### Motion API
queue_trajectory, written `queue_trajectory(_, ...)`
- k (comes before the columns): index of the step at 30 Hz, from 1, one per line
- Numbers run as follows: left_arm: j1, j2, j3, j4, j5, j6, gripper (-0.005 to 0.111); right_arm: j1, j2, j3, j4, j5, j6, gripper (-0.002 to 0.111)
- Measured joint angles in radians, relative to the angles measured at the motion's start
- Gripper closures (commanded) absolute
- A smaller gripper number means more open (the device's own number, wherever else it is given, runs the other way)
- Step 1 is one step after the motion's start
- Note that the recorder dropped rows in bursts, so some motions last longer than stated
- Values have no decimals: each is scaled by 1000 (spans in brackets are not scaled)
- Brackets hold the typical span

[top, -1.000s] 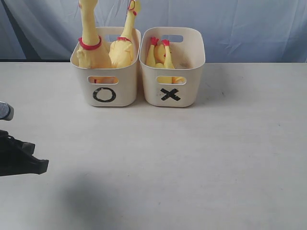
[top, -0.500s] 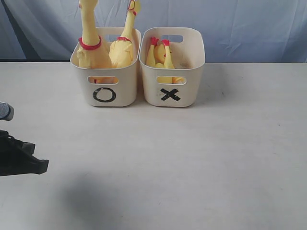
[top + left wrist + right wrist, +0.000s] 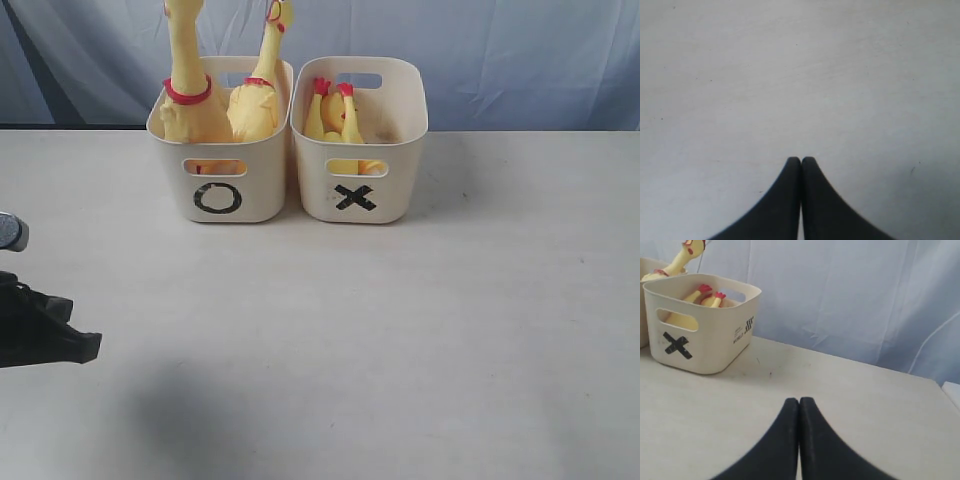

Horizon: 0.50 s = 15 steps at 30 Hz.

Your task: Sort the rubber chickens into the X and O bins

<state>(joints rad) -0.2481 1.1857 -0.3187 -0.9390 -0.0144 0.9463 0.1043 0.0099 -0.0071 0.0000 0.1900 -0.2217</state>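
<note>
Exterior view shows the O tub (image 3: pixel 218 185) at the back of the table (image 3: pixel 420 340), and I place all other things from it. Inside it stand two large chickens, one (image 3: pixel 188 100) beside the other (image 3: pixel 258 100), both upright, with their necks rising high over the rim. The X tub (image 3: pixel 355 190) is just beside the O tub, and several small chickens lie in it with their red feet up. No chicken is on the table, so I judge that the sorting is done or almost done. The left gripper (image 3: pixel 95 346) is well apart from the O tub, low over the table, with its jaws pressed together on nothing. The right gripper (image 3: pixel 799 401), seen only in its own wrist view, is clenched and empty too, on the far side of the X tub from the O tub. The danger, I think, is the tall pair: they look top-heavy, and the tub seems light. If an arm passes close and touches a neck or the rim, a chicken could fall out or the tub could slide.
</note>
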Motion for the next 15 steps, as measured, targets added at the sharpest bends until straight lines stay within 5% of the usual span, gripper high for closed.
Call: queue_trajectory(15, 0, 0, 0, 0, -3, 0, 107, 0, -4, 2, -29, 112, 108, 109)
